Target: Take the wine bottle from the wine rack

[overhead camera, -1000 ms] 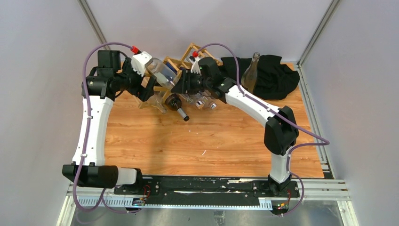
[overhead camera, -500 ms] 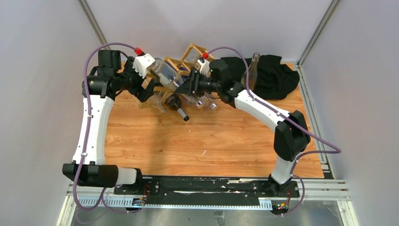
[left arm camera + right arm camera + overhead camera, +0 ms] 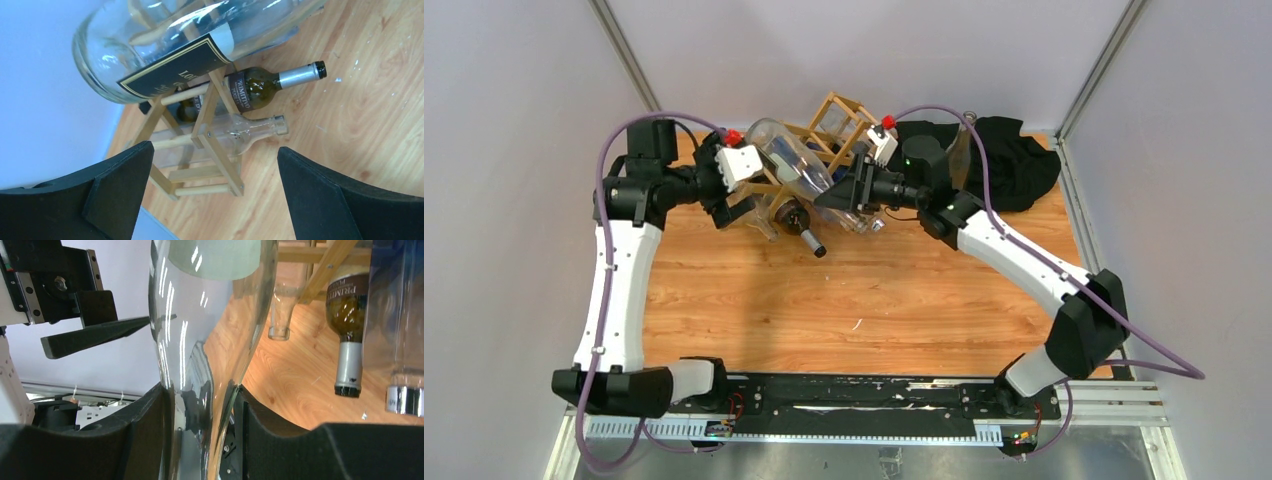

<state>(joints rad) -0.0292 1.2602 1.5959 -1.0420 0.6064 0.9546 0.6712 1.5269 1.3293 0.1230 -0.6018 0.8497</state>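
**Between the pads of the right claw: carrying the wine bottle above the rack**

Right between the pads [image 3: 150,425] of the right claw [image 3: 200,395], the thin neck of the wine bottle [image 3: 210,315] is sitting tight. The claw is squeezing narrow around the glass. Glass looks slippery, so the claw should be gripping firmly while it is carrying.

Just past the claw, the bottle is getting fat and is pointing up and away at a tilt. Its heavy end is hanging far from the pads, so it may be trying to tip down. Carrying the bottle slowly looks best, with no twisting.

Farther out, by the fat end, the left claw [image 3: 214,150] is hanging wide open and holding nothing. It could be helping by cupping that end. I cannot see it touching the glass.

Under the fat end, the wine rack [image 3: 207,134] is standing on its thin sticks. I cannot tell if the bottle is touching the top stick. The sticks look light, so a bump could drag the rack along. Lower down, a brown bottle [image 3: 265,85] and a clear bottle [image 3: 245,132] are lying in the rack, and they should be left alone.
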